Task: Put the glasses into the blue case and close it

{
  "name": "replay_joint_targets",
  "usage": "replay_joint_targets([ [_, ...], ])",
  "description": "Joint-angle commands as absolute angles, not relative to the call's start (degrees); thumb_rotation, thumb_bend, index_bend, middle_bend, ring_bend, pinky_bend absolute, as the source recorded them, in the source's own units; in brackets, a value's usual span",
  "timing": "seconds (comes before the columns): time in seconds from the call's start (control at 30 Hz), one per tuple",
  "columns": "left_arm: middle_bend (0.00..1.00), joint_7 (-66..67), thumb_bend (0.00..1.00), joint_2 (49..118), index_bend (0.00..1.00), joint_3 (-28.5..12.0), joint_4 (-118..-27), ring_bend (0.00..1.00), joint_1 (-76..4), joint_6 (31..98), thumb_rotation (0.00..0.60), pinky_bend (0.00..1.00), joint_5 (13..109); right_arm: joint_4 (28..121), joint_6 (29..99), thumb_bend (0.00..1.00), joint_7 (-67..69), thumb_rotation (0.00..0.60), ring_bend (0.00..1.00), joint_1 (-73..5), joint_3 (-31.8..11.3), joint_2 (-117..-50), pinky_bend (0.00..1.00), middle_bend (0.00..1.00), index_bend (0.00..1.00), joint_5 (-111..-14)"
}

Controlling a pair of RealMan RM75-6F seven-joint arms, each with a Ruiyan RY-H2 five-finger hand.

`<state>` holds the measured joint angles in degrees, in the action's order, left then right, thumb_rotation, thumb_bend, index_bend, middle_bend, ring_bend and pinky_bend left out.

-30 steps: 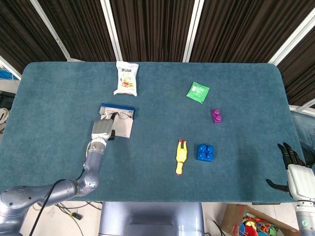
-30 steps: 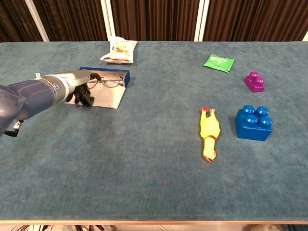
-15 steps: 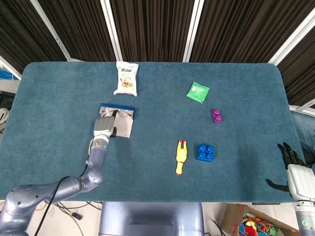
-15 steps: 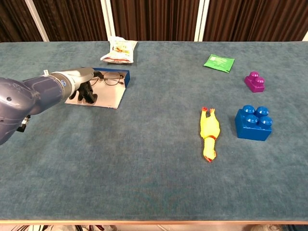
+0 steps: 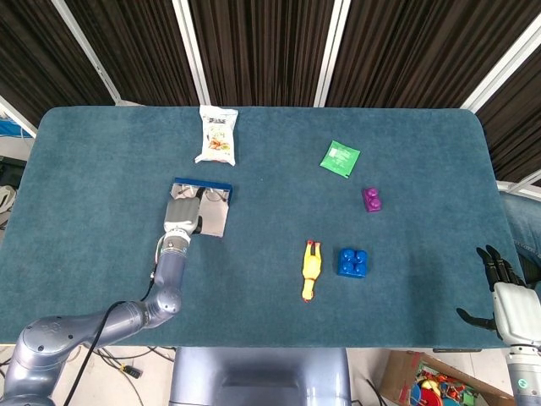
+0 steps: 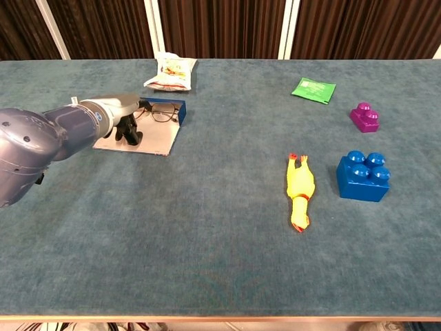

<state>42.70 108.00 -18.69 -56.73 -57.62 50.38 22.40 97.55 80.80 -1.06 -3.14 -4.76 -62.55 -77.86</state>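
While the blue case (image 6: 165,114) lies open at far left with the glasses (image 6: 160,112) inside, the left hand (image 6: 128,124) rests over it, fingers curled; the right hand (image 5: 500,292) hangs spread, empty.

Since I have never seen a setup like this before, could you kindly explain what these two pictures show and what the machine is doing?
This is a two-armed robot with human-like hands, steered remotely by a person. One picture looks down from its head, the other looks forward from its chest.

A blue-green table holds an open blue case with a pair of glasses lying inside. The left hand reaches over the case; whether it grips anything cannot be told. The right hand waits at the table's edge, fingers spread, holding nothing.

Also on the table: a snack bag, a green packet, a purple brick, a blue brick and a yellow rubber chicken.

The job is to put the glasses in the case and close it; the lid is not yet shut.
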Motion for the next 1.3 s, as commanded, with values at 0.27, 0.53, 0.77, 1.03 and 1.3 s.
replay_joint_targets([
  [0.27,0.63,42.7,0.53,104.3,0.0,-17.3,-65.1,0.68,-55.3,54.6,0.6,0.78,25.4,97.8,80.8,0.19,-1.7,0.6,0.12,-3.1,-4.5,-62.5,0.27,0.0,0.0,-78.3],
  [0.53,0.62,41.7,0.53,100.4,0.0,-14.9,-73.5,0.68,-51.6,60.8,0.6,0.78,29.8,98.2,80.9,0.19,-2.1,0.6,0.12,-3.0,-4.5,-62.5,0.27,0.0,0.0,-77.9],
  [0.77,0.43,36.3,0.44,95.2,0.16,-11.8,-82.3,0.28,-48.0,59.9,0.6,0.35,37.3,98.3,80.8,0.19,-2.1,0.6,0.12,-3.0,-4.7,-62.5,0.27,0.0,0.0,-77.4],
  [1.03,0.1,28.8,0.14,92.3,0.08,-6.8,-78.8,0.0,-46.2,53.6,0.6,0.02,49.5,98.3,80.5,0.18,-1.3,0.6,0.12,-3.1,-4.4,-62.1,0.27,0.0,0.0,-78.2],
  [1.3,0.1,23.3,0.16,95.2,0.09,-4.9,-71.6,0.0,-44.8,52.8,0.6,0.02,56.0,98.0,80.4,0.18,-0.9,0.6,0.12,-3.1,-4.3,-61.9,0.27,0.0,0.0,-78.3],
])
